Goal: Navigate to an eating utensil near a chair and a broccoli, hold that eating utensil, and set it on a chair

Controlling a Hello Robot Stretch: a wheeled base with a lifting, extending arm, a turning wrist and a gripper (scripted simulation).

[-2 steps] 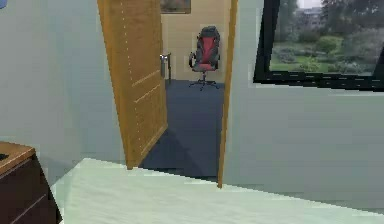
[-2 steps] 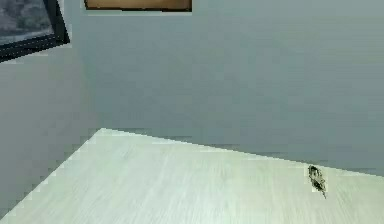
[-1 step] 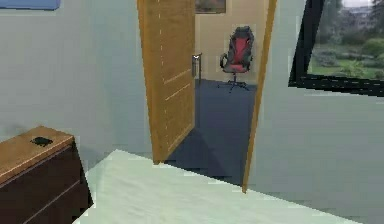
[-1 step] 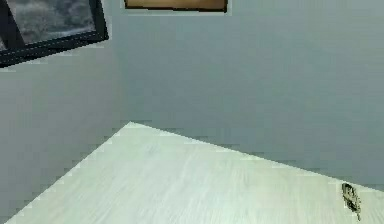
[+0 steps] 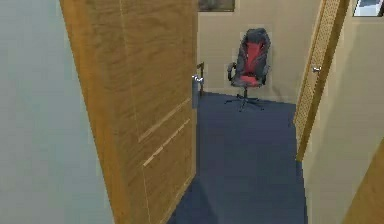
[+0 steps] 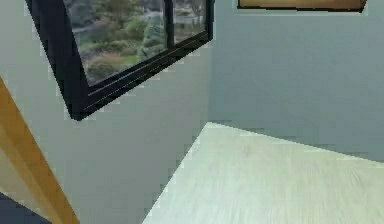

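Observation:
A black and red office chair [image 5: 251, 64] on castors stands at the far end of a room with a dark blue floor [image 5: 245, 150], against a beige back wall. An open wooden door [image 5: 140, 100] with a metal handle [image 5: 199, 76] stands close at the forward view's left and covers part of the room.
A second wooden door [image 5: 322, 70] is set in the wall at the forward view's right. A picture [image 5: 216, 5] hangs on the back wall. In the arm side view a black-framed window [image 6: 130, 45] looks out on greenery, and a pale flat surface [image 6: 270, 180] lies below.

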